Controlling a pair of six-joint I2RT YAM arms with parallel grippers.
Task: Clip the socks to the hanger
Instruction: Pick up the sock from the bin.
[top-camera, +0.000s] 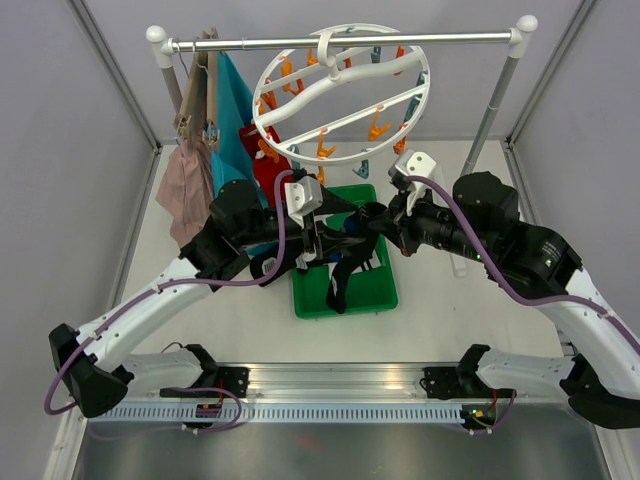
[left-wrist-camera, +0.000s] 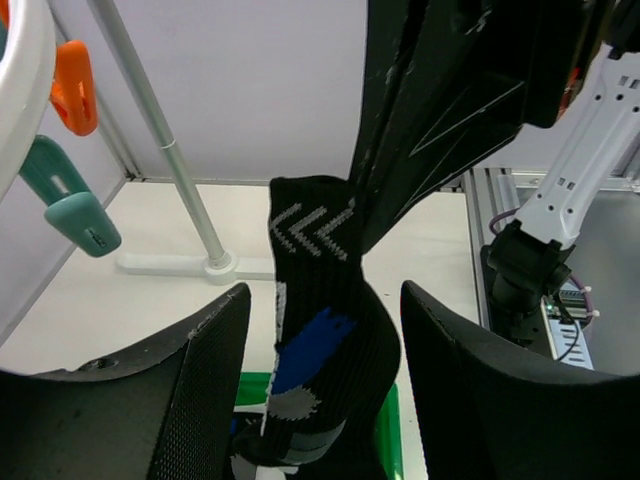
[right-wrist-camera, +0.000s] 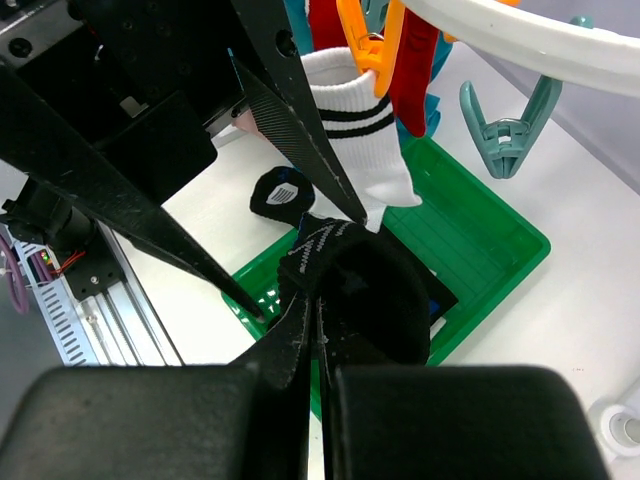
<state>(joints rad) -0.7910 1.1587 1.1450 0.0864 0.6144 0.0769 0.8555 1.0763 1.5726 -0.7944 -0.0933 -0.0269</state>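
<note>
Above the green bin, I list: black sock clamped in right gripper, left gripper jaws apart; red and white socks on hanger, rest pending.

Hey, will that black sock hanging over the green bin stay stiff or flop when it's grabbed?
Likely floppy: the black sock droops and bends below the right gripper pinching it. Probably light, since one small pinch carries it. Its knit looks grippy, not slippery.
</note>
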